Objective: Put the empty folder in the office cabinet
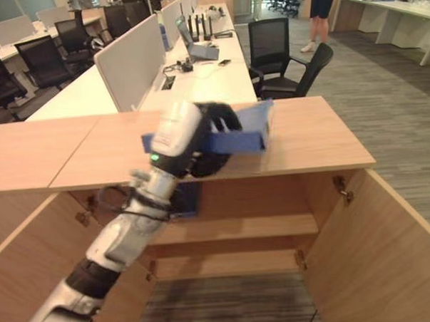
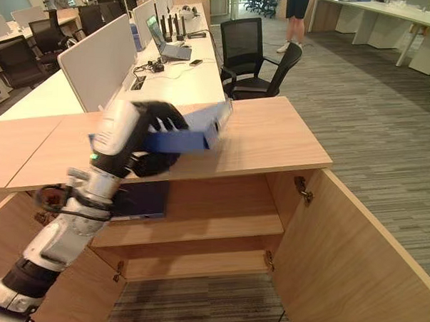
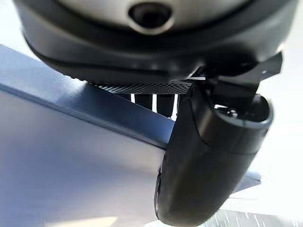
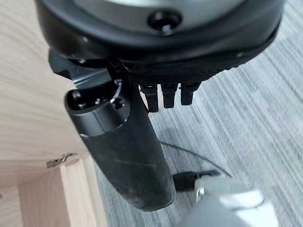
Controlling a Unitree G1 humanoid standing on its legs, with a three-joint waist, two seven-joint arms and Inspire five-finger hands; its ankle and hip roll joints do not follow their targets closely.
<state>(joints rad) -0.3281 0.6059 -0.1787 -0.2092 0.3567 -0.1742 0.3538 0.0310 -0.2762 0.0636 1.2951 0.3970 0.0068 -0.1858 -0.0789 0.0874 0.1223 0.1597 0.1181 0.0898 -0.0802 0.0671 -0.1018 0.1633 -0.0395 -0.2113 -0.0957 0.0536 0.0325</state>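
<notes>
The left robot hand (image 1: 215,129) is shown raised above the top of the office cabinet (image 1: 309,136), its fingers curled round a blue folder (image 1: 241,130). The folder is held clear of the cabinet top, lying roughly level, with its lighter end pointing away from the arm. In the left wrist view the folder's blue surface (image 3: 71,161) is seen pressed close under the hand, with the thumb (image 3: 208,156) lying across its edge.

Both cabinet doors are seen swung open; the right door (image 2: 353,260) stands out beside the opening. Inside the cabinet an upper shelf (image 2: 219,222) and a lower shelf (image 2: 203,264) are visible. A dark flat item (image 2: 142,199) lies on the upper shelf, below the held folder and behind the left arm.

The right robot hand (image 4: 142,118) is seen in its own wrist view beside the cabinet's wooden side, over the grey carpet (image 4: 246,118); its fingers are straight and nothing is held.
</notes>
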